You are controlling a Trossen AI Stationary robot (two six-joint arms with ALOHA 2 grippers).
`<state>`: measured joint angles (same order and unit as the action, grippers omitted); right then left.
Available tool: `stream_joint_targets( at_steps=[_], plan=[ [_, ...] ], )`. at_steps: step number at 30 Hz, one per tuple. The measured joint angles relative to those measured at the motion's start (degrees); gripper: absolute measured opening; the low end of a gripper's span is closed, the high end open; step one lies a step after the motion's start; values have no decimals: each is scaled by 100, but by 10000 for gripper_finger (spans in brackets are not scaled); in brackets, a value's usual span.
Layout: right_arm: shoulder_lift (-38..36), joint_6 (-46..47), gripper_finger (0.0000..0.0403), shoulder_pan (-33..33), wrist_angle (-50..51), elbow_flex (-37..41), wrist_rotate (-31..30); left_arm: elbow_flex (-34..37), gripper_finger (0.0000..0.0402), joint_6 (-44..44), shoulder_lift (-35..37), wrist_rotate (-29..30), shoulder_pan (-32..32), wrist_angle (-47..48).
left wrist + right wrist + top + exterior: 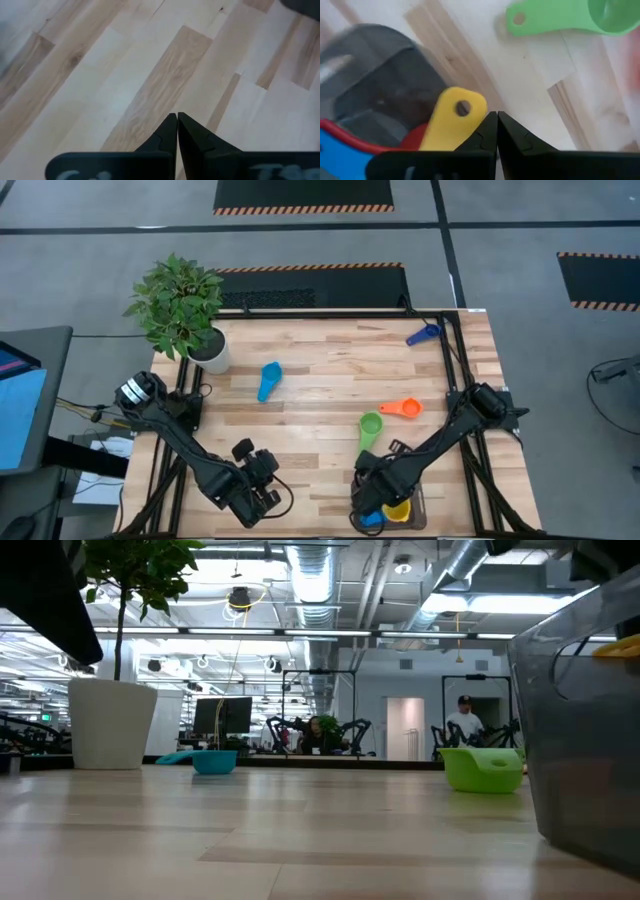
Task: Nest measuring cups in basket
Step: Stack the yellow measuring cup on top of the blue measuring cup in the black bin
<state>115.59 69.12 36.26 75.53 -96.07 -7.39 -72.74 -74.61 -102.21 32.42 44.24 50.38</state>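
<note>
The measuring cups [370, 428] are split between the basket [415, 518] and the bare tabletop [320, 380]. The basket sits at the near edge on the right side, and in it lie a yellow cup [451, 120], a red cup [412, 139] under it and a blue cup [342, 152] beside them; the yellow handle sticks out over the basket's rim. Just beyond the basket a green cup [570, 17] rests on the wood, with an orange cup [402, 408] near it. A light blue cup [269, 379] lies toward the middle left, near a potted plant [180, 308], and a dark blue cup [423, 334] lies at the far right edge.

The right pincer [497, 131] hangs over the basket's rim, just beside the yellow handle; its fingers look pressed together and pinch nothing. The left pincer [177, 131] waits over bare wood at the near left, fingers pressed together and empty.
</note>
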Motion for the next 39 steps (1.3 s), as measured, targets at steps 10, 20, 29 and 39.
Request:
stream_joint_targets(
  at_steps=[10,20,29,39],
  plan=[
    [0,-58,17,-8,196,-179,-1,5,0,1256,-2,-38,-152,-2621],
    [0,-10,29,-133,496,-179,125,2,0,2155,-621,2,-190,-4777],
    [-2,93,22,-154,531,-179,162,-2410,0,3481,-2389,-7,-163,-4376],
    [-2,96,34,-193,500,-179,294,-5105,0,4240,-4049,-330,-155,-2748]
  ],
)
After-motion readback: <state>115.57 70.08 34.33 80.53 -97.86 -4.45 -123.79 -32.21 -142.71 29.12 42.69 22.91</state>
